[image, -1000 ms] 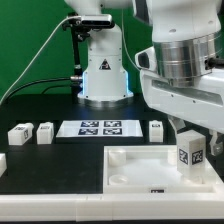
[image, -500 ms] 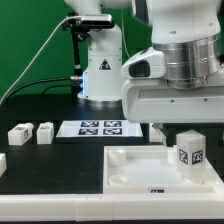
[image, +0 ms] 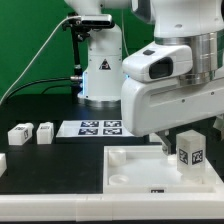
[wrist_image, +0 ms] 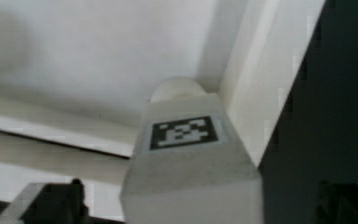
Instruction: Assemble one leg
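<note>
A leg (image: 190, 150), a small white block with a black-and-white tag on its front face, stands upright at the exterior view's right, on the large white panel (image: 125, 172). My gripper (image: 187, 138) hangs right over it and is open. In the wrist view the leg (wrist_image: 186, 133) fills the middle with its tag showing. The gripper (wrist_image: 202, 205) has its dark fingers (wrist_image: 51, 203) apart on either side of the leg, with a gap on each side. Two more legs (image: 20, 133) (image: 44, 132) lie at the exterior view's left.
The marker board (image: 100, 128) lies in the middle, in front of the arm's base (image: 105, 80). The end of a white part (image: 2, 161) shows at the left edge. The gripper's bulky body hides the table behind it.
The gripper's body has turned in place over the leg. The leg stands in the same place.
</note>
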Motion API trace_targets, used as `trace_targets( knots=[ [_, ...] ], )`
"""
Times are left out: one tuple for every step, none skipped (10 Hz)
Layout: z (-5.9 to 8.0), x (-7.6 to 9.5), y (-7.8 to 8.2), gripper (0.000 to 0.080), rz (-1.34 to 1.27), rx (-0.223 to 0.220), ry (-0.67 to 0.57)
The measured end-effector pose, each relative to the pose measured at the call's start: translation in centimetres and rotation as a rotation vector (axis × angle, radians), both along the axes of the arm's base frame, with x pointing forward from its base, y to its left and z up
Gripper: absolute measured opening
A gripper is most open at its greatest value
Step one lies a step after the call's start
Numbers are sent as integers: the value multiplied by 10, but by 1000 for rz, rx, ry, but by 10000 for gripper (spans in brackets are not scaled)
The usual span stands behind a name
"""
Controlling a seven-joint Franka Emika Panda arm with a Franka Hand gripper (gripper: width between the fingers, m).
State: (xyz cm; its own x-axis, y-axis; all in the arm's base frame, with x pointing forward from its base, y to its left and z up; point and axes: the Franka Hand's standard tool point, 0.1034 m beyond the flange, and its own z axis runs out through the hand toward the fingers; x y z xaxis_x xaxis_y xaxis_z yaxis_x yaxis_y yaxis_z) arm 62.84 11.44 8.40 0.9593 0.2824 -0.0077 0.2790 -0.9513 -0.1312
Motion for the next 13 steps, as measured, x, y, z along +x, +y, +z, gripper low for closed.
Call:
trace_targets(
  knots=[
    [0, 0, 0, 649, 0, 0, 0],
    [-1, 0, 0, 522, 0, 0, 1],
    [-1, 0, 0, 522, 0, 0, 1],
    [-1, 0, 0, 387, 0, 0, 1],
    [-1, 0, -1, 291, -1, -2, 1],
    [-1, 0, -1, 291, -12, -2, 3],
    [-1, 0, -1, 291, -36, -1, 1],
    [-2, 1, -2, 291, -162, -5, -5],
    [-2, 1, -2, 291, -353, -14, 15],
    [-2, 1, -3, 291, -495, -21, 33],
    [-2, 1, -3, 291, -630, -24, 50],
    [-3, 1, -4, 292, -811, -25, 75],
    [-3, 1, -5, 292, -972, -24, 98]
  ],
)
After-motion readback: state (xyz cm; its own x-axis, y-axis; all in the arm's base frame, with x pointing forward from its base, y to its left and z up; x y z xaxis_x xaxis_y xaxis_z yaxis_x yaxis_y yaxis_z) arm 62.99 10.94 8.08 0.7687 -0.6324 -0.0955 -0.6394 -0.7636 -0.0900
